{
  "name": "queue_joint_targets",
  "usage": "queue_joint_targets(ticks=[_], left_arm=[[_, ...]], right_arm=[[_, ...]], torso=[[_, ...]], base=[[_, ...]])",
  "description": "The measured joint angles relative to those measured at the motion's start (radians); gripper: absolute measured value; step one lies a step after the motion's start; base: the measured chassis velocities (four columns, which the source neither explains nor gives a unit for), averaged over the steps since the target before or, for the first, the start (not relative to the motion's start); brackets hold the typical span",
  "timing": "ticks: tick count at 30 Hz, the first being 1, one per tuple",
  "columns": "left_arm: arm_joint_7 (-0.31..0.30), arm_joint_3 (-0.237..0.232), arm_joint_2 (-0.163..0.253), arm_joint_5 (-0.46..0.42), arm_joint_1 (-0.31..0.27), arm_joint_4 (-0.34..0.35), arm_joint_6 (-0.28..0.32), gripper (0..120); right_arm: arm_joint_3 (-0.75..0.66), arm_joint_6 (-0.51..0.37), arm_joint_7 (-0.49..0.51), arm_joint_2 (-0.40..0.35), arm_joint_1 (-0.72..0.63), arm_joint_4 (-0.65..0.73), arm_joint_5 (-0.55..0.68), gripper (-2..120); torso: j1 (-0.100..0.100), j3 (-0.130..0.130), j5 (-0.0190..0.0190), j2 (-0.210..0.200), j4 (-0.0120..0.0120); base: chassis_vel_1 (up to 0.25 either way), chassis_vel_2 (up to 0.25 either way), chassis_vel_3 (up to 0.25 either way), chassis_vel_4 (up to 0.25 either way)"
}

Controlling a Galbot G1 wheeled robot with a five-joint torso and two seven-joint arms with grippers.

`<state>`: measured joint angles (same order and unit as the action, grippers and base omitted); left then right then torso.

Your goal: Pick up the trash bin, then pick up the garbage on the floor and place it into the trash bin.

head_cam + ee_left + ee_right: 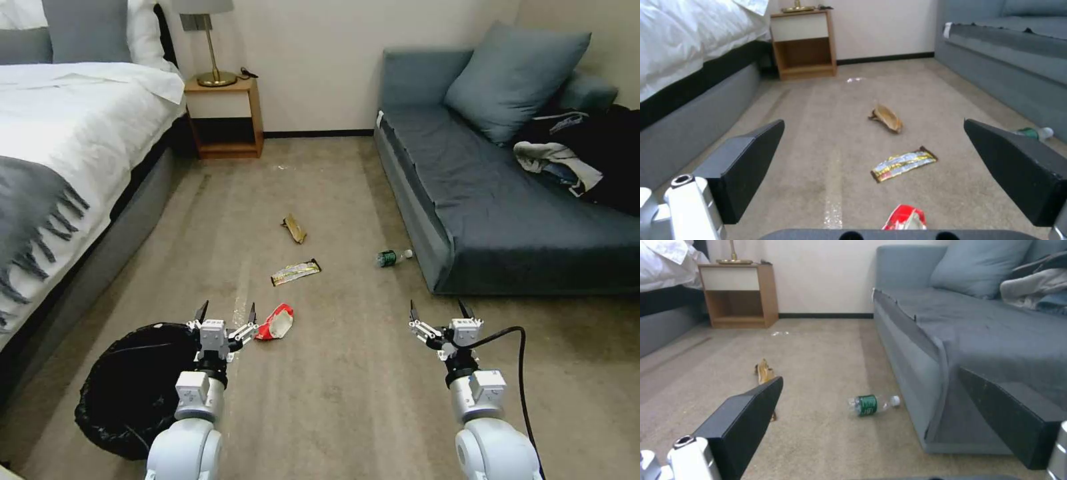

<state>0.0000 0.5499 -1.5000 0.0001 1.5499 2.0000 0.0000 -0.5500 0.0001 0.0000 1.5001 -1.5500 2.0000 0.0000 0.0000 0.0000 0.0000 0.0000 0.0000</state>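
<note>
Bin [130, 390], lined with a black bag, is seen on the carpet [347, 400] at the robot's near left, between the bed [60, 173] and the left arm, whose wrist partly covers the rim. Four pieces of litter are scattered on the floor ahead. A red-and-white wrapper [277, 322] is found just beside the left gripper [227, 312], at its right fingertip, and its top shows in the left wrist view [905, 217]. A yellow-silver wrapper [295, 272] lies flat a little farther on [903, 164], and a brown banana peel lies beyond it [886, 118], toward the nightstand [225, 117]. A small bottle [393, 257] with a green label and white cap is laid on its side close to the sofa [507, 200] base [873, 404], well ahead of the right gripper [437, 309].

Both grippers are held low over the carpet, pointing forward, and both are spread wide with nothing between the fingers [746, 166] [740, 423]. No litter is touched by the right gripper. A heap of clothes [573, 163] is piled at the sofa's far right, next to a blue cushion [517, 77]. A lamp [210, 40] is set on the nightstand.
</note>
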Motion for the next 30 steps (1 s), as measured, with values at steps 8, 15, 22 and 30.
queue_joint_targets(ticks=[8,15,22,30], left_arm=[[0.000,0.000,0.000,0.000,0.000,0.000,0.000,100],[0.000,0.000,0.000,0.000,0.000,0.000,0.000,100],[0.000,0.000,0.000,0.000,0.000,0.000,0.000,100],[0.000,0.000,0.000,0.000,0.000,0.000,0.000,100]], right_arm=[[0.000,0.000,0.000,0.000,0.000,0.000,0.000,100],[0.000,0.000,0.000,0.000,0.000,0.000,0.000,100],[0.000,0.000,0.000,0.000,0.000,0.000,0.000,100],[0.000,0.000,0.000,0.000,0.000,0.000,0.000,100]], torso=[[0.000,0.000,0.0000,0.000,0.0000],[0.000,0.000,0.0000,0.000,0.0000],[0.000,0.000,0.0000,0.000,0.0000],[0.000,0.000,0.0000,0.000,0.0000]], base=[[0.000,0.000,0.000,0.000],[0.000,0.000,0.000,0.000],[0.000,0.000,0.000,0.000],[0.000,0.000,0.000,0.000]])
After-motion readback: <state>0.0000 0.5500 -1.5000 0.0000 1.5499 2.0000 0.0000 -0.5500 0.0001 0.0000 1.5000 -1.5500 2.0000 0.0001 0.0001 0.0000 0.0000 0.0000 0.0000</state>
